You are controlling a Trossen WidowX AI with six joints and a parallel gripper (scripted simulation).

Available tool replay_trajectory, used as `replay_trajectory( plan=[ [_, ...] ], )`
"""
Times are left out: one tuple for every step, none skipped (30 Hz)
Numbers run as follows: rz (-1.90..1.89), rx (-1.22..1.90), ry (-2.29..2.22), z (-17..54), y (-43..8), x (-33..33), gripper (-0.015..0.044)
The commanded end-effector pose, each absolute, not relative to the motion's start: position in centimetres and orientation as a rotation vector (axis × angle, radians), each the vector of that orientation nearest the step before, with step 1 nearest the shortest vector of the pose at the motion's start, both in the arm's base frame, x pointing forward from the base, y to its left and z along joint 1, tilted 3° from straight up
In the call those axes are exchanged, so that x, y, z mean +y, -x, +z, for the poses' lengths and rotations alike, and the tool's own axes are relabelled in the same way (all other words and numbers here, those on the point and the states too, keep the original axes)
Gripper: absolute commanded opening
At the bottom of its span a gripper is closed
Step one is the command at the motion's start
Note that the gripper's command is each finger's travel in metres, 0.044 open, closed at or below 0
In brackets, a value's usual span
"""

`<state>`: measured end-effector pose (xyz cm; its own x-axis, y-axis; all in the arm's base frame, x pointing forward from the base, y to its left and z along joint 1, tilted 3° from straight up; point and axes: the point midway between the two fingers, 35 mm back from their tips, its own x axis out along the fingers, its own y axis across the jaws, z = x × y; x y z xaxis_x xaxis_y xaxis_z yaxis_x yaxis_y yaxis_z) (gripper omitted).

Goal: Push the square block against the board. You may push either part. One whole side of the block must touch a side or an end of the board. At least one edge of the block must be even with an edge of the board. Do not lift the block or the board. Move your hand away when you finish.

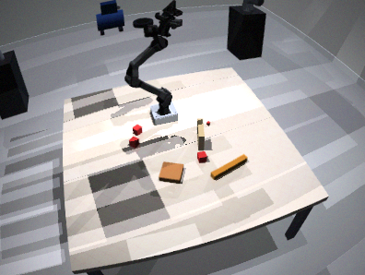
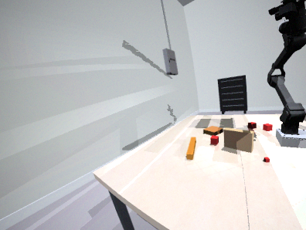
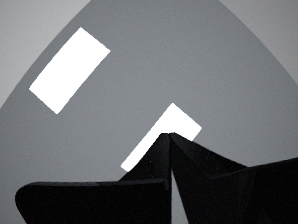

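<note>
The flat orange-brown square block (image 1: 171,172) (image 2: 212,130) lies on the table, apart from the other pieces. A tan board (image 1: 201,136) (image 2: 238,140) stands on its long edge, nearer the arm's base. A long, narrow orange bar (image 1: 229,166) (image 2: 192,147) lies on the other side of a red cube from the block; block, tan board and bar do not touch one another. My gripper (image 3: 170,133) is shut, with its fingertips together and nothing between them. It is raised high above the arm's base, far from the block, and the wrist view shows only ceiling and lights.
A red cube (image 1: 202,157) (image 2: 214,140) sits between the block, the tan board and the bar. Two more red cubes (image 1: 137,129) (image 1: 134,142) lie left of the base in the top view. A tiny red cube (image 1: 208,123) (image 2: 266,159) lies beside the tan board.
</note>
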<state>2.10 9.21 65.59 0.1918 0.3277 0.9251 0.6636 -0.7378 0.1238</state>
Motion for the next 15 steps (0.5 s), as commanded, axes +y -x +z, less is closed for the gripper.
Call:
replay_trajectory(
  plan=[
    [-1.62,-0.942,2.265,65.2,-2.1,11.5,0.0],
    [-1.64,-0.94,2.291,65.0,-2.1,12.0,0.0],
    [-1.663,-0.938,2.319,64.9,-2.1,12.5,0.0],
    [-1.686,-0.936,2.346,64.8,-2.1,13.0,0.0],
    [-1.709,-0.934,2.374,64.6,-2.2,13.5,0.0],
    [-1.733,-0.932,2.401,64.5,-2.2,14.1,0.0],
    [-1.756,-0.93,2.428,64.3,-2.3,14.6,0.0],
    [-1.779,-0.928,2.455,64.1,-2.3,15.1,0.0],
    [-1.803,-0.925,2.482,64.0,-2.4,15.6,0.0],
    [-1.827,-0.923,2.509,63.8,-2.5,16.1,0.0],
    [-1.85,-0.921,2.535,63.6,-2.6,16.6,0.0],
    [-1.873,-0.92,2.559,63.4,-2.7,17.1,0.0],
    [-1.893,-0.92,2.581,63.2,-2.8,17.6,0.0],
    [-1.914,-0.92,2.602,63.0,-2.9,18.0,0.0],
    [-1.934,-0.919,2.623,62.8,-3.0,18.5,0.0]
  ],
)
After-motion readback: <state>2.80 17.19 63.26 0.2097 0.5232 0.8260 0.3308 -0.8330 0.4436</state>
